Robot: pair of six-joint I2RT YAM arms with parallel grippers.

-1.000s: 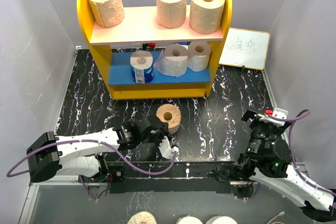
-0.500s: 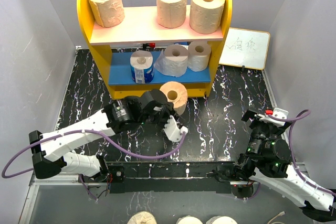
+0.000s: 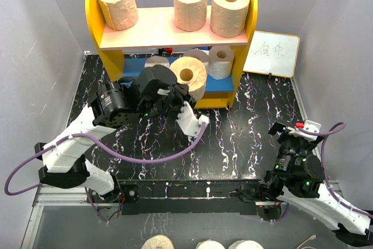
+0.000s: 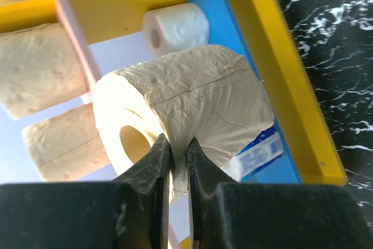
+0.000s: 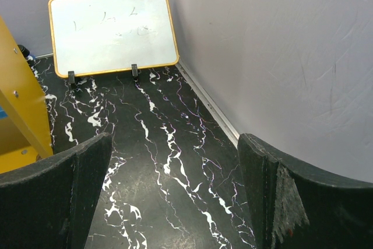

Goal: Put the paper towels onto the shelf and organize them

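Note:
My left gripper (image 3: 176,88) is shut on a tan paper towel roll (image 3: 187,76), pinching the loose outer paper on its side, and holds it in the air in front of the shelf (image 3: 175,27). The same roll fills the left wrist view (image 4: 192,109). Three tan rolls stand on the pink top board (image 3: 152,27): one left (image 3: 118,5), one middle (image 3: 190,6), one right (image 3: 230,11). On the blue lower board (image 3: 218,83) a white roll (image 3: 221,61) shows; two more are mostly hidden behind my arm. My right gripper (image 5: 175,196) is open and empty over the mat at the right.
A small whiteboard (image 3: 271,54) leans against the back wall right of the shelf, also in the right wrist view (image 5: 111,32). Grey walls close in both sides. The yellow shelf side (image 5: 20,97) stands left of my right gripper.
My left arm has lifted the tan roll from the mat and carried it back and up to the front of the shelf. The right arm has not moved.

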